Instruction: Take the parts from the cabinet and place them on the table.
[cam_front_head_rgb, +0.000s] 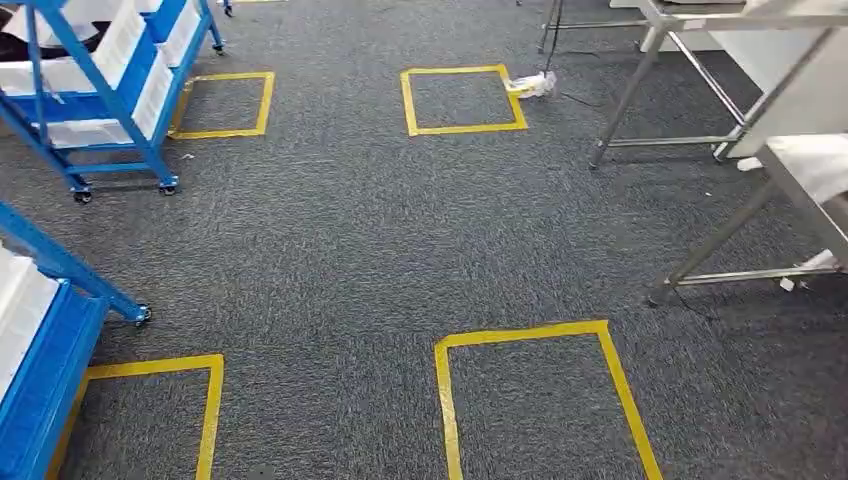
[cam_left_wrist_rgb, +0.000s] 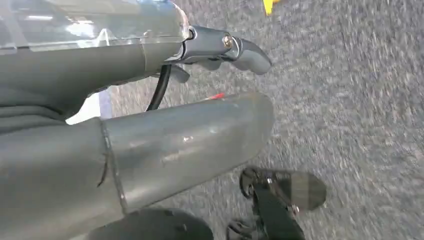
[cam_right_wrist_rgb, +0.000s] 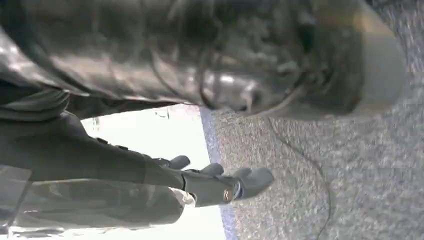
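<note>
Two blue wheeled cabinets with white bins stand on the left, one farther off (cam_front_head_rgb: 110, 90) and one close by (cam_front_head_rgb: 40, 340). Something dark lies in the farther cabinet's top bin (cam_front_head_rgb: 40, 42). Steel-legged tables (cam_front_head_rgb: 700, 20) stand on the right, the nearer one (cam_front_head_rgb: 810, 165) with a white top. My left hand (cam_left_wrist_rgb: 190, 145) hangs over the grey carpet, its fingers (cam_left_wrist_rgb: 245, 52) apart from the thick thumb with nothing between them. My right hand (cam_right_wrist_rgb: 225, 55) hangs the same way, and floor shows between its fingers (cam_right_wrist_rgb: 240, 185) and thumb.
Grey carpet lies between the cabinets and the tables, marked with yellow tape squares (cam_front_head_rgb: 462, 100) (cam_front_head_rgb: 540, 400) (cam_front_head_rgb: 222, 104) (cam_front_head_rgb: 150, 400). A crumpled white scrap (cam_front_head_rgb: 532, 85) and a thin cable lie by the far table's legs (cam_front_head_rgb: 625, 100).
</note>
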